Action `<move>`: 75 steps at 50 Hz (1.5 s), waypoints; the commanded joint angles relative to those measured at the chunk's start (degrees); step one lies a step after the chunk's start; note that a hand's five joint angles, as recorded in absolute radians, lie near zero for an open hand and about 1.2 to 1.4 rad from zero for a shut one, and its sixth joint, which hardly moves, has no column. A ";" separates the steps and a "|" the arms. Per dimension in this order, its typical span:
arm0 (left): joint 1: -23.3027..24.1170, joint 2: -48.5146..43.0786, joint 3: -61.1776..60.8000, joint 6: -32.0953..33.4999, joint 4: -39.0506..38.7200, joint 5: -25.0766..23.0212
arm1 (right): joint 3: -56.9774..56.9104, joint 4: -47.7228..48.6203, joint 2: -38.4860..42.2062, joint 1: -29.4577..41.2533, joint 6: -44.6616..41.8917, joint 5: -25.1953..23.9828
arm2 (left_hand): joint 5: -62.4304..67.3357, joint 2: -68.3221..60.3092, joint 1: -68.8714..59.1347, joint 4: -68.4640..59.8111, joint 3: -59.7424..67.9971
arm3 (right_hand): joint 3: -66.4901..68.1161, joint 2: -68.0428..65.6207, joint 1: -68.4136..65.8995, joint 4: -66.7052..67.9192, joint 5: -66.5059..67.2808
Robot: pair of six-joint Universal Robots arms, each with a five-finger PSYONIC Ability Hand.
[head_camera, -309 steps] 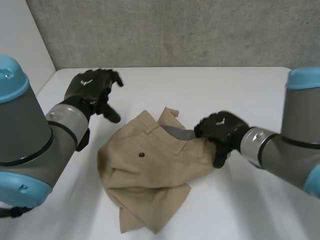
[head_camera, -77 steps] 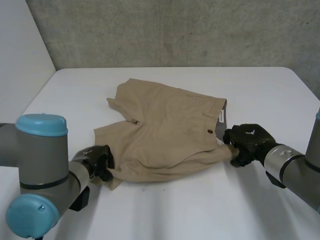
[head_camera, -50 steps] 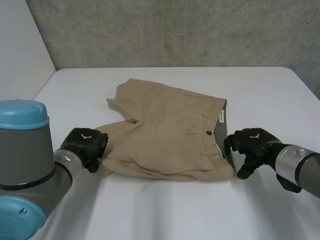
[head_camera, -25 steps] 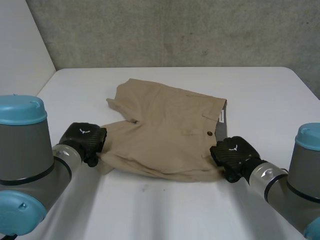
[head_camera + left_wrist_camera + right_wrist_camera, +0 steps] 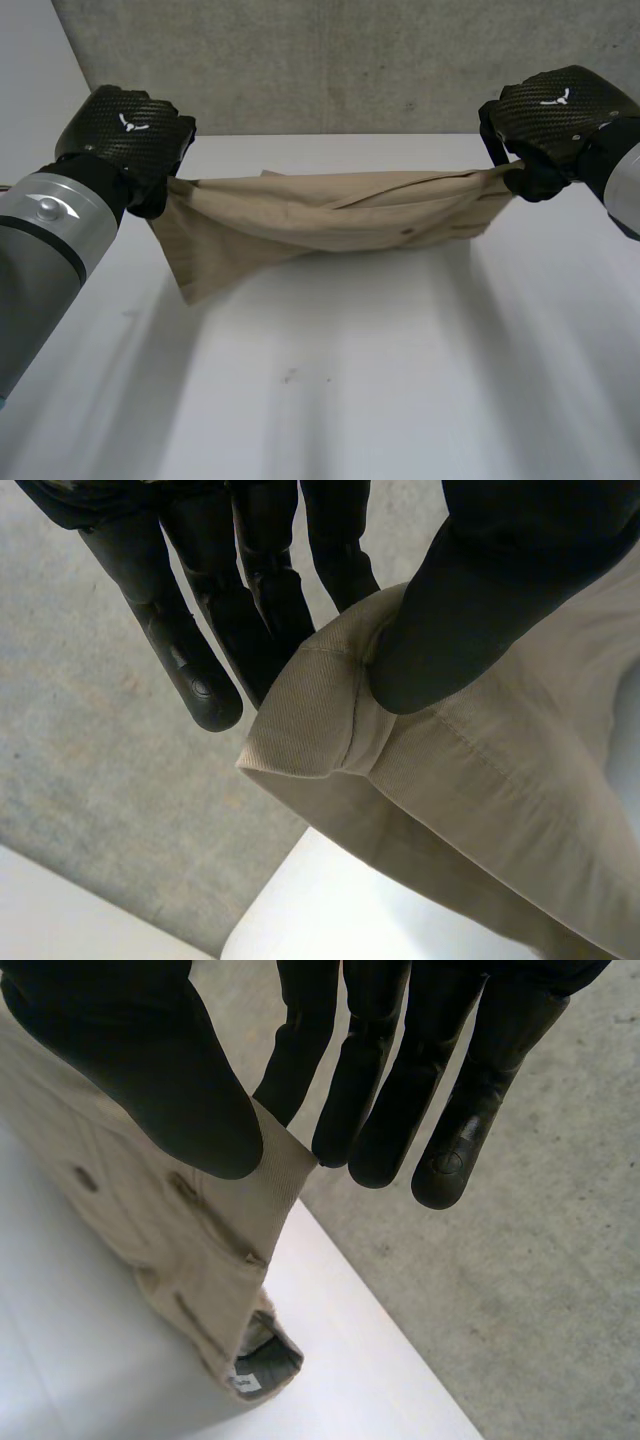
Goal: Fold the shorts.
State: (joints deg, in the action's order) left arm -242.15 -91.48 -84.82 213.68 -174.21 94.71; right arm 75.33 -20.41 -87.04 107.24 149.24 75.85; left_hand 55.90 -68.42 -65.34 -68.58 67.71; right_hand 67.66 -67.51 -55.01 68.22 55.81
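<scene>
- The left robot hand (image 5: 125, 140) pinches a hem corner of the shorts (image 5: 330, 215) between thumb and straight fingers (image 5: 265, 590).
- The right robot hand (image 5: 555, 115) clamps the waistband end the same way, thumb against fingers (image 5: 375, 1090).
- The shorts hang stretched between the two, raised over the far half of the worktop (image 5: 400, 380).
- One leg droops below the left robot hand, towards the worktop's left edge; whether it touches the worktop I cannot tell.

Tan shorts (image 5: 320, 215) of matt, finely ribbed woven cloth. Left hand (image 5: 125, 135) and right hand (image 5: 555, 115) have black weave-patterned shells with a slight sheen. Smooth white surface (image 5: 330, 380); rough grey concrete wall (image 5: 330, 60).
</scene>
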 commanded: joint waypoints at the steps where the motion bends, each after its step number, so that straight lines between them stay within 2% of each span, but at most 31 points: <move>1: 0.36 -4.92 -0.78 -0.11 0.89 -2.16 | 0.07 -2.53 5.38 0.33 -1.05 0.09 | 14.10 -11.58 -14.66 -11.42 12.29 | 12.34 -12.49 -24.99 11.78 14.19; 6: 0.45 -13.53 -0.70 -0.02 1.68 -1.90 | 3.59 -2.53 12.93 0.42 1.93 -0.09 | 14.10 -11.58 -14.66 -11.42 12.29 | 12.34 -12.49 -24.99 11.78 14.19; 12: 0.28 -19.96 2.72 0.68 0.81 -1.99 | 3.51 -2.18 18.39 -0.28 2.29 -0.09 | 14.10 -11.58 -14.66 -11.42 12.29 | 12.34 -12.49 -24.99 11.78 14.19; 17: 0.19 -27.60 10.72 4.72 -1.82 -1.99 | 0.34 4.13 23.05 -0.11 2.37 0.88 | 14.10 -11.58 -14.66 -11.42 12.29 | 12.34 -12.49 -24.99 11.78 14.19; 21: -0.16 -37.51 22.20 7.79 -7.78 -1.99 | -2.81 12.92 26.30 0.25 2.37 4.74 | 14.10 -11.58 -14.66 -11.42 12.29 | 12.34 -12.49 -24.99 11.78 14.19; 24: -0.25 -43.15 28.64 8.15 -12.19 -2.08 | -6.23 20.72 29.98 0.51 2.03 8.68 | 14.10 -11.58 -14.66 -11.42 12.29 | 12.34 -12.49 -24.99 11.78 14.19; 28: -0.34 -51.94 39.45 8.42 -18.78 -2.25 | -11.33 27.24 35.52 0.68 1.58 11.16 | 14.10 -11.58 -14.66 -11.42 12.29 | 12.34 -12.49 -24.99 11.78 14.19; 33: -0.25 -63.71 54.63 8.42 -22.13 -4.35 | -17.14 32.35 43.17 1.13 0.80 11.51 | 14.10 -11.58 -14.66 -11.42 12.29 | 12.34 -12.49 -24.99 11.78 14.19; 37: -0.34 -70.74 63.96 8.42 -23.10 -6.11 | -22.41 37.80 49.68 1.56 -3.50 11.87 | 14.10 -11.58 -14.66 -11.42 12.29 | 12.34 -12.49 -24.99 11.78 14.19; 40: -0.52 -74.45 68.46 8.42 -25.90 -6.82 | -25.67 42.02 53.46 1.56 -7.72 12.04 | 14.10 -11.58 -14.66 -11.42 12.29 | 12.34 -12.49 -24.99 11.78 14.19; 45: -0.69 -77.09 68.74 8.33 -34.50 -7.96 | -30.33 45.54 58.21 1.56 -9.31 11.60 | 14.10 -11.58 -14.66 -11.42 12.29 | 12.34 -12.49 -24.99 11.78 14.19; 46: -0.69 -77.27 68.30 8.33 -35.74 -7.96 | -30.68 45.63 58.74 1.56 -9.31 11.60 | 14.10 -11.58 -14.66 -11.42 12.29 | 12.34 -12.49 -24.99 11.78 14.19; 47: -0.69 -77.27 67.69 8.33 -36.71 -7.96 | -30.95 45.72 59.09 1.56 -9.23 11.69 | 11.13 -8.60 -11.68 -8.44 9.32 | -28.90 28.75 16.25 -29.46 -27.05; 48: -0.60 -77.27 65.86 8.33 -38.46 -7.79 | -30.86 45.72 59.09 1.56 -9.23 11.95 | -21.88 24.40 21.32 24.56 -23.68 | -53.63 53.48 40.98 -54.19 -51.78; 49: -0.52 -77.10 64.45 8.33 -39.26 -7.53 | -30.69 45.63 58.92 1.56 -9.23 12.13 | -44.52 47.05 43.97 47.21 -46.33 | -57.66 57.51 45.01 -58.22 -55.81; 50: -0.43 -76.92 63.48 8.24 -39.97 -7.44 | -30.34 45.46 58.66 1.56 -9.14 12.22 | -55.90 58.42 55.34 58.58 -57.71 | -57.66 57.51 45.01 -58.22 -55.81; 53: 0.10 -74.38 58.29 8.15 -42.34 -6.04 | -26.74 45.02 54.98 1.65 -7.13 12.30 | -55.90 58.42 55.34 58.58 -57.71 | -57.66 57.51 45.01 -58.22 -55.81; 58: -0.08 -66.39 47.23 7.89 -45.25 -2.69 | -17.78 42.65 43.55 1.13 0.87 11.78 | -55.90 58.42 55.34 58.58 -57.71 | -57.66 57.51 45.01 -58.22 -55.81; 62: -0.25 -57.52 36.86 7.80 -46.13 -0.58 | -11.97 35.37 35.20 0.95 6.32 10.11 | -55.90 58.42 55.34 58.58 -57.71 | -57.66 57.51 45.01 -58.22 -55.81; 66: -0.60 -48.55 26.31 6.58 -45.08 0.82 | -7.58 24.12 30.10 -0.28 10.63 5.37 | -55.90 58.42 55.34 58.58 -57.71 | -57.66 57.51 45.01 -58.22 -55.81; 68: -1.21 -43.12 19.65 3.52 -43.68 0.83 | -4.94 18.66 28.69 -1.95 13.53 2.65 | -55.90 58.42 55.34 58.58 -57.71 | -56.94 56.79 44.29 -57.50 -55.09; 70: -1.57 -39.76 15.59 0.52 -42.27 0.74 | -2.83 16.20 28.24 -2.83 15.46 0.80 | -55.90 58.42 55.34 58.58 -57.71 | -50.71 50.56 38.06 -51.27 -48.86; 72: -1.92 -35.55 10.59 -4.21 -39.55 0.56 | 0.15 16.01 27.72 -3.62 17.66 -0.70 | -55.90 58.42 55.34 58.58 -57.71 | -42.30 42.15 29.65 -42.86 -40.45; 75: -1.92 -32.63 7.23 -8.71 -36.47 0.56 | 3.23 17.93 27.89 -4.32 18.54 -1.58 | -55.90 58.42 55.34 58.58 -57.71 | -37.24 37.09 24.59 -37.80 -35.39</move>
State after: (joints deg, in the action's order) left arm -243.52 -132.17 -68.09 214.58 -216.59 95.61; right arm 72.58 -2.06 -59.11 104.92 164.40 77.55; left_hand 2.63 -11.69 -11.46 -11.88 12.45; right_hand 19.12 -19.12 -16.31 18.81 8.93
